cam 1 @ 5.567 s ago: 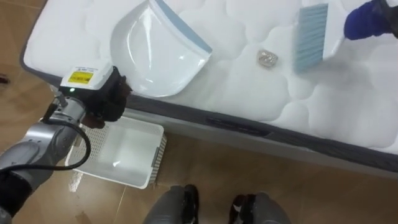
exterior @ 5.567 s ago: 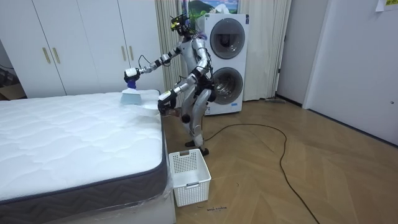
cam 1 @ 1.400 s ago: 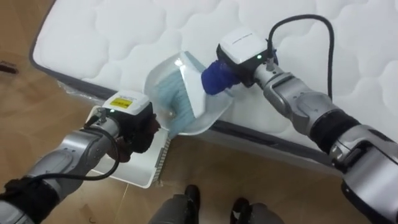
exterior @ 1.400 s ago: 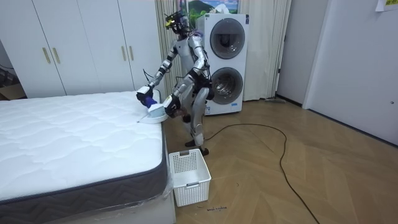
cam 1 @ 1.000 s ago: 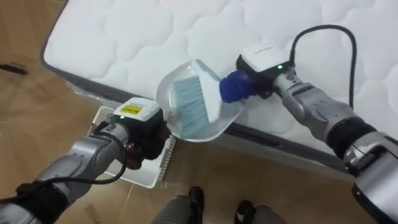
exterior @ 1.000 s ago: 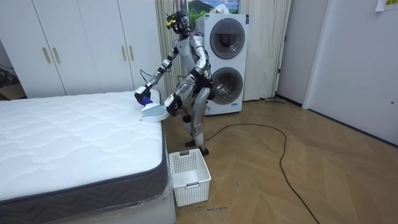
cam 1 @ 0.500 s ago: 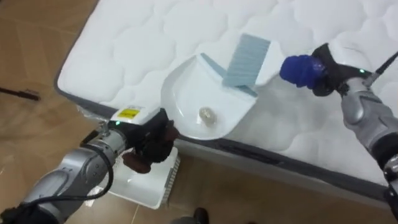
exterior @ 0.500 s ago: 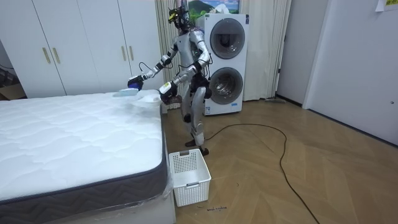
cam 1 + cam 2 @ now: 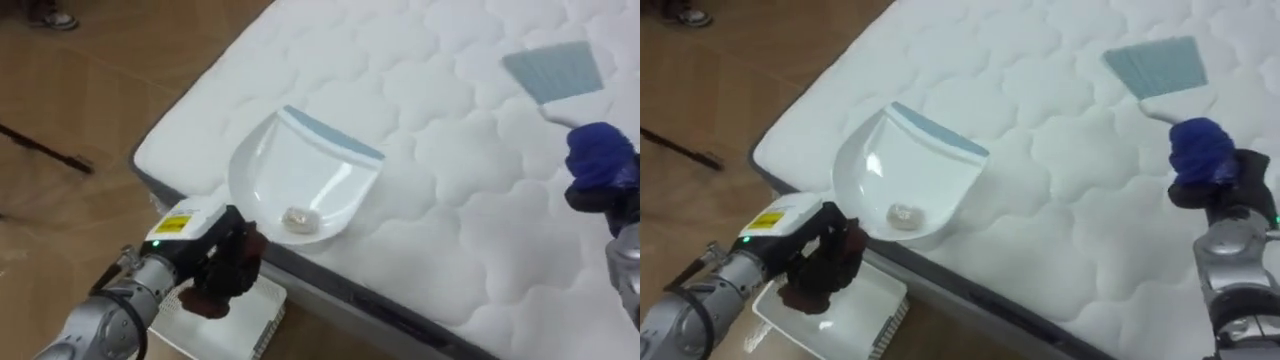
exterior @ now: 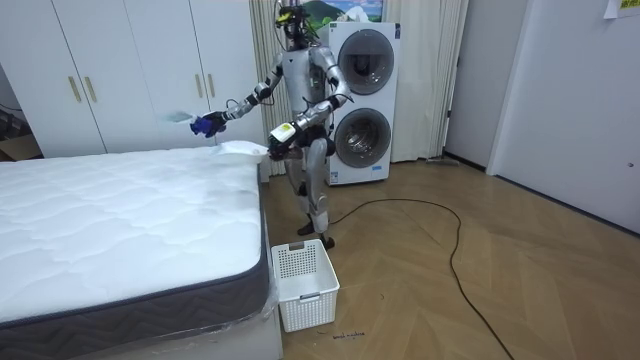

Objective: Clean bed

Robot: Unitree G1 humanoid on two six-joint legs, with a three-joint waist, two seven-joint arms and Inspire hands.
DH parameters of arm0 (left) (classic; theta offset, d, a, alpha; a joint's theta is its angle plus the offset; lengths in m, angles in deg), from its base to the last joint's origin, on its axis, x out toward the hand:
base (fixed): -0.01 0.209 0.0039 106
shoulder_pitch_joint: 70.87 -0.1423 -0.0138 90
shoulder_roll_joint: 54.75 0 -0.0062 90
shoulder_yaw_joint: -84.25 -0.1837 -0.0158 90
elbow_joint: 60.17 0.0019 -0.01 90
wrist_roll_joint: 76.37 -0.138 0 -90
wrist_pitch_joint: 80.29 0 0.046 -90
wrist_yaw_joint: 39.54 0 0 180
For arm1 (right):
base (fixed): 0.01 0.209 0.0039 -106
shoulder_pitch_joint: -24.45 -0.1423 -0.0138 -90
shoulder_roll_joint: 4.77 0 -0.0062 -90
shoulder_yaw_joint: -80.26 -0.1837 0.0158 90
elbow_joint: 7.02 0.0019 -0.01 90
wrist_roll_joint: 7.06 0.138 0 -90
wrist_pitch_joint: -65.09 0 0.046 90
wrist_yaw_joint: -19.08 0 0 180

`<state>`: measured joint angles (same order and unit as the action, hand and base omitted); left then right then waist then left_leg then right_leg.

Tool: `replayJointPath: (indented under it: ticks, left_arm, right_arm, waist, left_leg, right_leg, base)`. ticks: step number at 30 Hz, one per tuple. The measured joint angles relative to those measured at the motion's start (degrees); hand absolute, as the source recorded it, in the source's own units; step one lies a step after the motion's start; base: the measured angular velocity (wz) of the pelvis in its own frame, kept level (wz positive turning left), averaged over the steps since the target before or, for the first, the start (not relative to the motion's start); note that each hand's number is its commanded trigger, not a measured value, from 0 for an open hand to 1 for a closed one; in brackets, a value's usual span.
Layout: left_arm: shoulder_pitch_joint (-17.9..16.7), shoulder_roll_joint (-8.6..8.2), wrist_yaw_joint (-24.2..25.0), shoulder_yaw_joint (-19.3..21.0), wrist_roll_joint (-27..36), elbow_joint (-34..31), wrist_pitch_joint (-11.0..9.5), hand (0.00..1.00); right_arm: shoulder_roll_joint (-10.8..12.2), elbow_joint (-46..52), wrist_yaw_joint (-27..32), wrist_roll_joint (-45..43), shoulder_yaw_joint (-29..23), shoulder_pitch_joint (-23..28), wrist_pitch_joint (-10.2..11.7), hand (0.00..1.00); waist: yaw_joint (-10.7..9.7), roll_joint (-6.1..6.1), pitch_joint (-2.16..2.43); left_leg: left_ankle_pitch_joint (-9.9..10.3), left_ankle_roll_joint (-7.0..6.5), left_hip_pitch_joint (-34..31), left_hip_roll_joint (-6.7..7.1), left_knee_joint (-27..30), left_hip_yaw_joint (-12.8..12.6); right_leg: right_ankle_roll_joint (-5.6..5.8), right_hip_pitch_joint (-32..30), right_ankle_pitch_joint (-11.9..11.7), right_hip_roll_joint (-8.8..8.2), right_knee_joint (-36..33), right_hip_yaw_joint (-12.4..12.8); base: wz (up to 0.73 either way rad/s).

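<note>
Dustpan (image 9: 300, 180) at the bed's (image 9: 450, 250) corner holds a wad (image 9: 297, 216); left hand (image 9: 225, 272) grips it, right hand (image 9: 1220, 192) clasps the brush (image 9: 553, 72).

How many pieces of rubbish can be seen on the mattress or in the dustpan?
1. A small crumpled piece lies inside the white dustpan, near its rear, at the corner of the mattress. More could lie on parts of the mattress outside the eye views.

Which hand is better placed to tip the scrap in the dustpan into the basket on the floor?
Left. The left hand grips the dustpan, scrap inside, at the mattress edge, with the white basket right beneath it. The right hand holds the brush, farther over the mattress.
</note>
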<state>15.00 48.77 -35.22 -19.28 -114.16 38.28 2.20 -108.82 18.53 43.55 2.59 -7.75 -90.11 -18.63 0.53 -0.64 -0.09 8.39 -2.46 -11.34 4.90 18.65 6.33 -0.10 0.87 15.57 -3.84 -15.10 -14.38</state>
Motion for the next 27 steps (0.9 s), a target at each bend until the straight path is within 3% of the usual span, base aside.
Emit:
replayJointPath:
  ticks: [6,8,10,12,13,14,16,17,18,19,20,21,22,23,24,26,27]
  left_arm:
    - [-3.6,-3.13,-3.3,5.7,-0.2,-1.2,-0.5,1.00]
    - [-4.7,-4.11,-5.5,7.4,-0.4,-1.2,-1.2,1.00]
    - [-4.8,-4.54,-6.3,7.4,-0.3,-1.2,-1.2,1.00]
    - [-4.8,-5.92,-6.9,7.4,-0.4,-0.8,-1.2,1.00]
    - [-4.8,-6.37,-7.2,7.4,-0.4,-0.5,-1.3,1.00]
    - [-4.8,-7.11,-7.8,7.4,-0.3,0.1,-1.3,1.00]
    - [-4.8,-8.46,-8.4,7.9,-0.3,0.6,-1.2,1.00]
    - [-4.7,-9.06,-8.7,8.2,-0.4,0.6,-1.3,1.00]
    - [-4.6,-9.61,-8.9,8.6,-0.4,0.8,-1.3,1.00]
    - [-4.7,-9.68,-8.9,8.7,-0.3,1.0,-1.3,1.00]
    - [-4.8,-9.72,-9.4,8.8,0.1,1.0,-1.3,1.00]
    - [-4.6,-9.95,-10.1,8.9,0.1,1.2,-1.3,1.00]
    - [-4.5,-10.32,-10.5,8.9,0.0,1.2,-1.2,1.00]
    - [-4.4,-11.13,-11.1,8.9,0.1,1.3,-1.2,1.00]
    - [-4.3,-12.09,-11.8,8.9,0.1,1.4,-1.2,1.00]
    - [-4.6,-12.21,-12.8,8.9,0.1,1.4,-1.3,1.00]
    - [-4.6,-11.75,-14.0,9.0,0.1,1.4,-1.3,1.00]
  right_arm:
    - [0.8,4.5,1.7,6.1,-1.9,5.8,0.3,0.00]
    - [1.5,4.7,2.6,6.7,-3.4,8.3,0.5,0.00]
    - [1.6,5.7,3.9,8.3,-3.9,11.2,0.5,0.00]
    - [2.9,8.6,5.5,9.0,-5.9,14.1,0.5,0.00]
    - [3.2,9.3,5.7,9.2,-6.0,14.6,0.6,0.00]
    - [3.8,9.7,6.1,9.4,-6.0,15.1,1.0,0.00]
    - [4.2,10.3,6.9,9.4,-6.1,15.6,1.9,0.00]
    - [4.3,11.6,7.2,9.3,-6.8,16.2,2.4,0.00]
    - [4.7,12.5,7.7,8.7,-7.4,16.7,2.9,0.00]
    - [5.3,13.4,8.1,8.5,-7.7,17.5,3.0,0.00]
    - [6.7,16.1,8.4,8.4,-7.7,18.9,3.0,0.00]
    - [8.4,19.0,8.2,8.3,-7.5,19.7,3.1,0.00]
    - [9.1,20.4,7.9,8.2,-7.5,20.1,3.1,0.00]
    - [10.4,22.4,6.9,7.5,-7.4,21.0,3.1,0.00]
    - [10.7,22.9,5.9,6.4,-7.5,21.4,3.1,0.00]
    - [10.7,23.7,5.4,5.7,-7.7,22.2,3.2,0.00]
    - [10.7,25.0,5.3,5.7,-7.6,23.1,3.3,0.00]
  waist:
    - [1.4,-0.69,-0.23]
    - [1.4,-1.19,-0.33]
    - [1.2,-1.43,-0.41]
    - [0.6,-1.42,-0.39]
    - [0.6,-1.43,-0.39]
    - [0.6,-1.43,-0.39]
    - [0.6,-1.70,-0.25]
    - [-0.1,-2.27,0.01]
    - [-1.4,-2.75,-0.32]
    - [-1.9,-2.70,-0.20]
    - [-1.6,-2.52,-0.12]
    - [-1.7,-2.05,-0.11]
    - [-1.7,-1.69,-0.37]
    - [-2.2,-1.57,-0.32]
    - [-2.7,-2.05,-0.07]
    - [-1.8,-1.68,-0.02]
    - [-0.8,-1.34,-0.11]
  left_leg:
    - [-0.3,0.51,1.8,0.63,-0.3,1.7]
    - [-0.8,0.75,0.7,0.59,0.2,1.9]
    - [-1.4,0.33,-0.7,-0.28,0.5,-1.7]
    - [-2.3,-0.92,-2.0,-1.76,0.8,-8.2]
    - [-2.6,-1.11,-2.2,-2.20,0.7,-8.9]
    - [-3.2,-1.36,-2.5,-2.12,0.3,-9.3]
    - [-5.0,-1.28,-2.5,-0.60,-1.6,-7.7]
    - [-6.9,-1.40,-2.4,0.39,-3.5,-8.1]
    - [-5.9,-2.13,-2.8,-1.39,-1.1,-14.1]
    - [-3.2,-2.80,-2.8,-3.32,3.2,-18.8]
    - [2.4,-2.12,-2.0,-7.69,9.6,-24.2]
    - [5.5,-0.30,-2.0,-10.79,13.3,-25.5]
    - [6.1,-0.67,-2.2,-10.67,13.4,-25.0]
    - [6.9,-1.96,-1.8,-8.95,11.4,-22.2]
    - [5.6,-2.72,-1.8,-7.09,9.6,-20.5]
    - [3.9,-3.30,-1.4,-5.74,6.8,-19.6]
    - [3.3,-3.36,-1.3,-5.14,5.8,-18.9]
  right_leg:
    - [-0.33,3.1,-0.2,0.68,1.5,-0.6]
    - [-0.37,3.4,-0.2,0.75,1.4,-3.6]
    - [-0.37,3.6,-0.2,0.75,1.3,-7.0]
    - [-0.38,4.2,-0.2,0.70,1.3,-11.1]
    - [-0.39,4.3,-0.2,0.67,1.2,-12.0]
    - [-0.41,4.5,-0.2,0.64,1.0,-14.1]
    - [-0.41,4.7,-0.1,0.21,1.3,-15.9]
    - [-0.36,5.1,0.4,-1.07,2.5,-18.8]
    - [0.06,6.0,0.6,-2.00,2.9,-24.3]
    - [0.40,7.0,0.8,-2.19,2.8,-26.8]
    - [0.99,8.4,1.5,-1.97,2.3,-29.6]
    - [1.76,9.6,2.4,-1.76,1.0,-32.0]
    - [2.18,10.1,2.8,-1.66,0.1,-32.1]
    - [2.60,9.8,3.2,-1.18,-0.6,-30.1]
    - [2.31,8.3,2.9,-1.08,-0.8,-24.3]
    - [1.83,6.1,2.3,-1.61,-2.2,-17.4]
    - [1.93,5.3,1.9,-1.61,-1.6,-15.5]
  base:
    - [0.18]
    - [0.61]
    - [0.90]
    - [0.97]
    - [0.92]
    - [0.83]
    - [0.83]
    - [1.14]
    - [1.22]
    - [1.03]
    - [0.68]
    - [0.56]
    - [0.68]
    - [0.83]
    - [0.82]
    - [0.51]
    - [0.29]
